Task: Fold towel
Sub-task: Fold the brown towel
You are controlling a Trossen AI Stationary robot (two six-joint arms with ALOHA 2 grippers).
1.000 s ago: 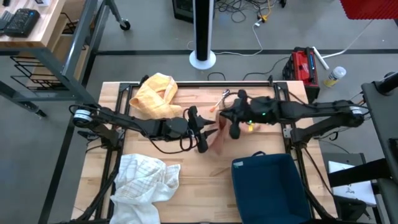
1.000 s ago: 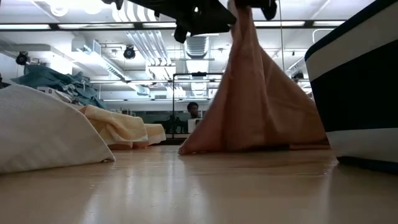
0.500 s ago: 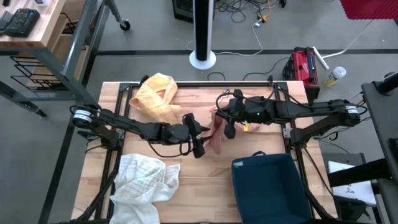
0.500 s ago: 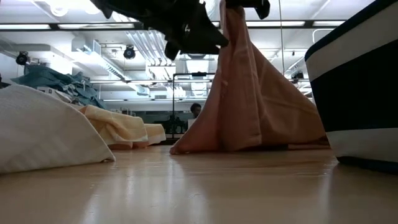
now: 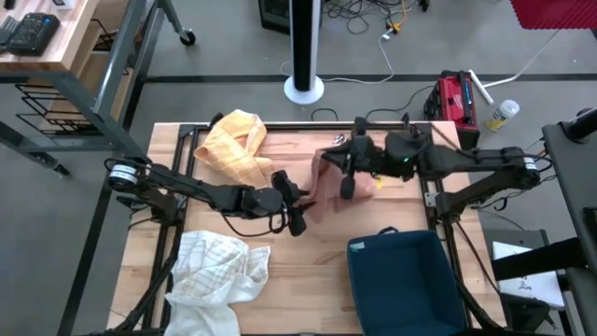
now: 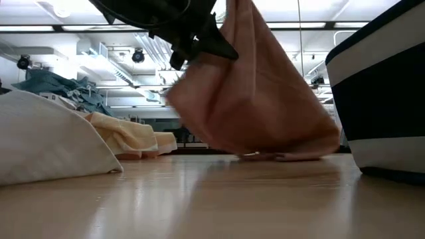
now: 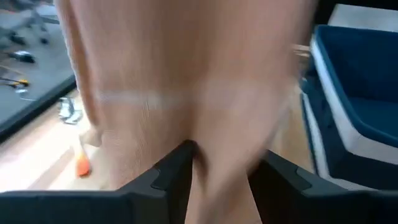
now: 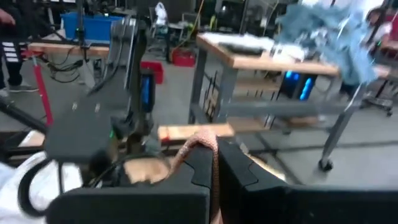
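Observation:
A salmon-pink towel (image 5: 322, 191) hangs over the middle of the table, between my two grippers. In the low view the towel (image 6: 259, 93) drops from above, and only its lower edge (image 6: 279, 156) rests on the wood. My right gripper (image 5: 347, 185) is shut on the towel's top and points about level. My left gripper (image 5: 297, 217) reaches in from the table's left and stands open against the hanging cloth. In the left wrist view the cloth (image 7: 199, 81) fills the middle of the picture and runs down between the two fingers. My left gripper has the hanging cloth between its spread fingers, coming at it about level from the table's left. A crease starts at one fingertip (image 7: 186, 149), so that finger lies against the cloth. I cannot tell whether the cloth is pinched. My right gripper pinches an upper edge of the towel (image 8: 208, 148) between its two shut fingers, coming about level from the table's right. A short loop of cloth stands out past the fingertips. The towel hangs below the fingers, its lower edge on the table.
A yellow towel (image 5: 233, 145) lies bunched at the far left of the table. A white towel (image 5: 215, 271) sits at the near left. A dark blue bin (image 5: 406, 280) stands at the near right, close to the hanging towel.
My right gripper has risen, taking the towel's top up with it. The towel's spread foot has lifted off the wood on the left and swung; only its lower edge still rests there. My left gripper has sunk a little against the cloth.

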